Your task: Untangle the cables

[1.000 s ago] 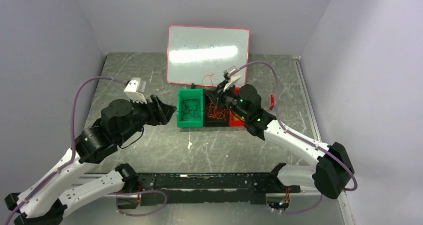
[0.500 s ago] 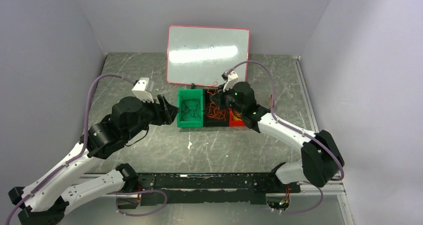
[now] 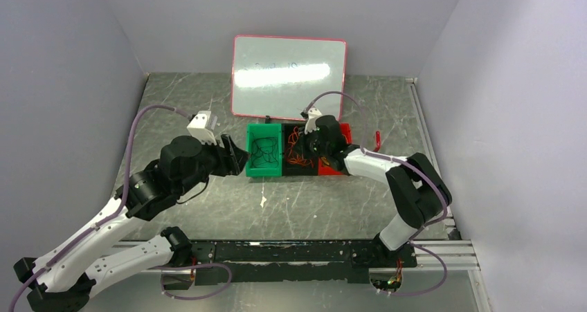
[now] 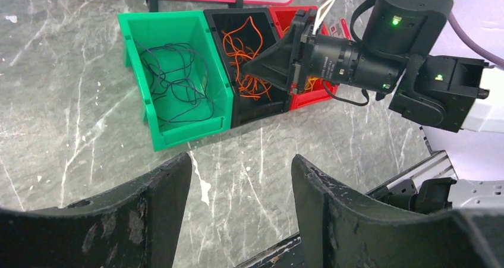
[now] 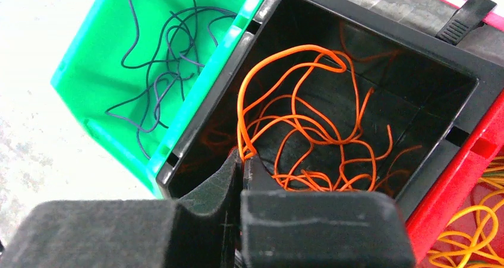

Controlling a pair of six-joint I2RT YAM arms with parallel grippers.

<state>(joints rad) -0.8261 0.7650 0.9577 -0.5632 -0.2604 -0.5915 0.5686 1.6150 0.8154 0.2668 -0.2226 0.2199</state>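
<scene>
The right hand (image 5: 242,158) is pinched shut on a strand of the orange cables (image 5: 309,176) inside the black bin (image 5: 416,84), centre of the overhead frame. The left hand (image 4: 241,164) hangs partly open, empty, just left of the green bin (image 4: 134,30) holding black cables (image 4: 178,84).

Green bin (image 4: 184,134): black cables (image 4: 175,81). Black bin (image 4: 261,110): orange cables (image 5: 297,125). Red bin (image 5: 451,196): yellow cables (image 5: 469,244). Table (image 4: 71,101): grey, white-veined.

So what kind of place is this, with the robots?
Probably a robot test lab: two robot arms bolted to a walled-in table, a whiteboard behind, and bins of tangled cables to practise on.
</scene>
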